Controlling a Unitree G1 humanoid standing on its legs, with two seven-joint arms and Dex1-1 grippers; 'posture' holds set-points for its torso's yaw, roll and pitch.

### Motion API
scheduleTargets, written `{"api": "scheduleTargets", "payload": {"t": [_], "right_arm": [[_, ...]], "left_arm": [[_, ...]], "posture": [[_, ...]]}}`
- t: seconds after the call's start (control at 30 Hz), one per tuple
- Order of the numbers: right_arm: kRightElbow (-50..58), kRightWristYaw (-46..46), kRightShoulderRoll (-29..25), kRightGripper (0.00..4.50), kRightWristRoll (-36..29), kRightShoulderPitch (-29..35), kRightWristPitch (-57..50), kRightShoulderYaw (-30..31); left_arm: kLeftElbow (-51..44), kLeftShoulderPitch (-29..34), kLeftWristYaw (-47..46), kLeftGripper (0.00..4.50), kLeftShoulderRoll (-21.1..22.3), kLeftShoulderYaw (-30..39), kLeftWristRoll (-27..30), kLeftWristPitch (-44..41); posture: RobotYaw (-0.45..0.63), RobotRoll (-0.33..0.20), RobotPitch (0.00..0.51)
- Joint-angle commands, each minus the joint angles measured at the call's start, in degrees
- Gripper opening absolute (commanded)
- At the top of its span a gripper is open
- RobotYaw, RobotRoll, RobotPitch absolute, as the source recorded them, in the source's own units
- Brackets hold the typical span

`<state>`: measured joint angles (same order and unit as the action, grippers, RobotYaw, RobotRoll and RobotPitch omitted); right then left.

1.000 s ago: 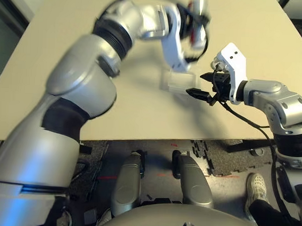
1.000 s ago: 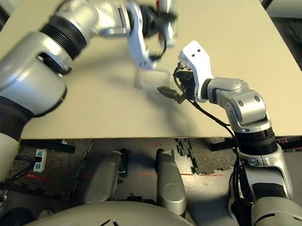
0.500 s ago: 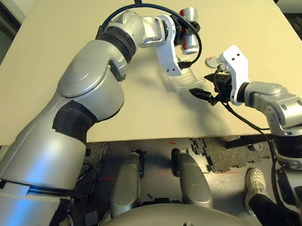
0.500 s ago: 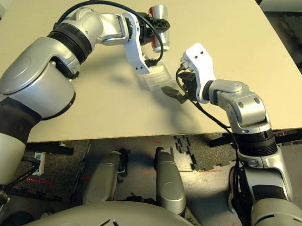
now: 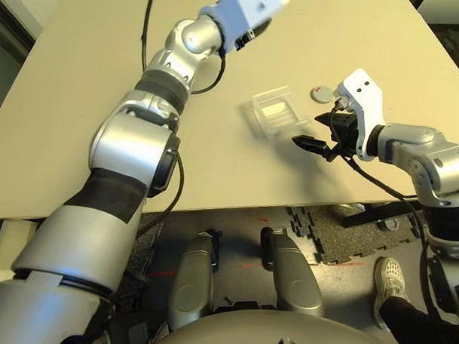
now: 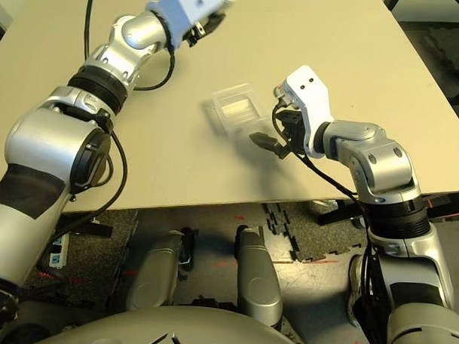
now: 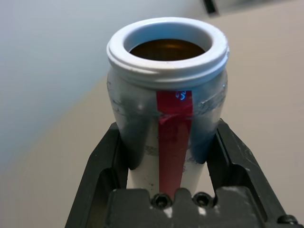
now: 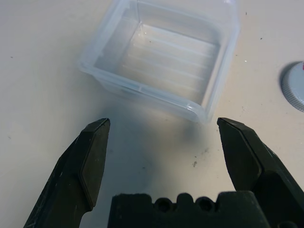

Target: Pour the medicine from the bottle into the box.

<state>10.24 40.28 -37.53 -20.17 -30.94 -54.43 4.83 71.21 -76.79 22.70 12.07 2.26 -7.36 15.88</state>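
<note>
The left gripper (image 7: 167,156) is closed around the uncapped bottle (image 7: 166,109), its mouth kept clear above the fingers, presumably so medicine can run out freely. The right gripper (image 8: 164,122) stands wide and empty, the open box (image 8: 161,61) just beyond its fingertips, perhaps ready for steadying during the pour.

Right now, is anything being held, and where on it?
The left gripper holds the bottle around its body, below the open neck; the right gripper holds nothing.

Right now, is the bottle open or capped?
Open: the bottle shows a bare mouth, and the cap lies on the table.
</note>
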Motion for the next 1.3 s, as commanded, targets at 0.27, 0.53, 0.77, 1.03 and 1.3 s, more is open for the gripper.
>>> {"api": "scheduleTargets", "payload": {"t": [0.27, 0.53, 0.77, 1.03, 1.3], "right_arm": [[0.6, -0.2, -1.1, 4.5, -1.7, 0.7, -1.3, -3.5], [0.8, -1.1, -0.2, 4.5, -1.6, 0.9, -1.4, -3.4], [1.1, -1.6, 0.1, 4.5, -1.9, 0.9, -1.6, -3.4], [1.4, -2.4, 0.6, 4.5, -2.0, 0.8, -1.9, -3.8], [1.5, -2.5, 0.2, 4.5, -2.2, 0.9, -1.9, -4.0]], "left_arm": [[-15.3, 21.7, -7.2, 2.46, -0.3, 7.8, 9.7, -5.8], [-16.5, 28.9, -9.3, 2.46, -0.4, 6.3, 9.0, -7.4], [-15.6, 28.5, -8.8, 2.46, -1.1, 5.4, 9.3, -8.1], [-14.9, 27.1, -8.9, 4.47, -0.9, 5.2, 9.6, -7.0], [-16.6, 28.3, -8.7, 4.47, -0.7, 5.6, 10.4, -7.0]], "posture": [[0.01, 0.0, 0.188], [0.0, 0.0, 0.192], [0.0, 0.0, 0.194], [-0.01, 0.0, 0.199], [0.0, 0.0, 0.203]]}}
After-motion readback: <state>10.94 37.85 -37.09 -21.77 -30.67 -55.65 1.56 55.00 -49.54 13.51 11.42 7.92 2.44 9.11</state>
